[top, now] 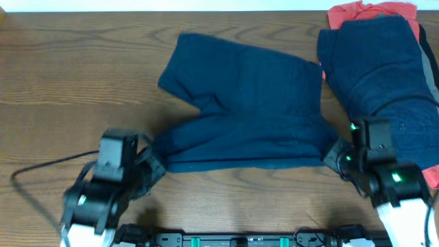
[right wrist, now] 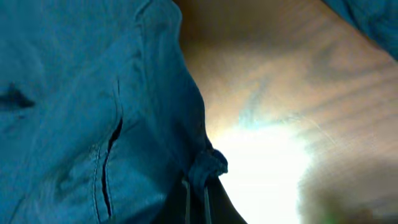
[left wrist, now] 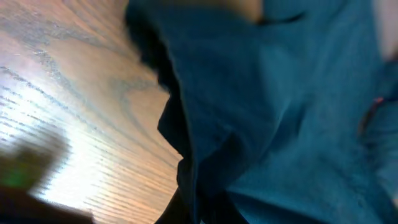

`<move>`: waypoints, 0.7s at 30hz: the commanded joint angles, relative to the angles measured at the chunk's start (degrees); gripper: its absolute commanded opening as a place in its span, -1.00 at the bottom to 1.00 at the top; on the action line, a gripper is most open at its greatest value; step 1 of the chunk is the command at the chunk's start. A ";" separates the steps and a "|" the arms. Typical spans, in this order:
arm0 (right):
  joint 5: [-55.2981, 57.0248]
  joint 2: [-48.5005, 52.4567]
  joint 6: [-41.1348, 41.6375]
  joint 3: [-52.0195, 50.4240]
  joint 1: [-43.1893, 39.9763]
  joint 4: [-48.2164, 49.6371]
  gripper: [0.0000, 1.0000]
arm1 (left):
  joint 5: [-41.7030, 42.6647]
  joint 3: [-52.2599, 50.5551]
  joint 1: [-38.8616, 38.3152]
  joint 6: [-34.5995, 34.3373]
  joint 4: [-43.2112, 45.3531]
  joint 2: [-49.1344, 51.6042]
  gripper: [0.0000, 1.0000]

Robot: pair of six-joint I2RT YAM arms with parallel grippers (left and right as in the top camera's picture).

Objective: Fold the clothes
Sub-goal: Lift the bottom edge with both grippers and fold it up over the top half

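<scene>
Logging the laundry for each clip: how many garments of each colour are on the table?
Navy: 2, the shorts and the navy garment at the far right.
Coral-red: 1, the coral-red garment beneath it.
Total: 3 told apart; more may lie hidden.

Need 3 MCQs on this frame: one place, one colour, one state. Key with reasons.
1. Where is the coral-red garment? A) far right corner, under a navy garment B) centre C) left edge
2. Colour of the shorts? A) grey B) navy C) coral
3. State of the shorts? A) rolled up B) folded in half C) lifted by one edge
Key: 1 A, its red edge peeks out behind that navy garment; 2 B, dark blue in every view; 3 C, both grippers hold the near edge off the table.
</scene>
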 commanded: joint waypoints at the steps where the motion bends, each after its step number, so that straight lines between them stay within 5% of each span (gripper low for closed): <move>1: 4.74 -3.72 -1.53 3.80 -1.27 -3.96 -0.98 | -3.80 3.98 0.52 0.98 -2.47 -4.42 -0.88; 9: 5.84 -4.09 -1.49 6.75 -1.29 -5.31 -0.98 | -6.73 6.84 0.52 2.03 -1.01 -6.75 -0.88; 21: 6.82 14.05 -1.25 6.75 -1.36 5.64 -0.98 | -9.60 6.84 0.52 9.03 17.29 15.19 -0.88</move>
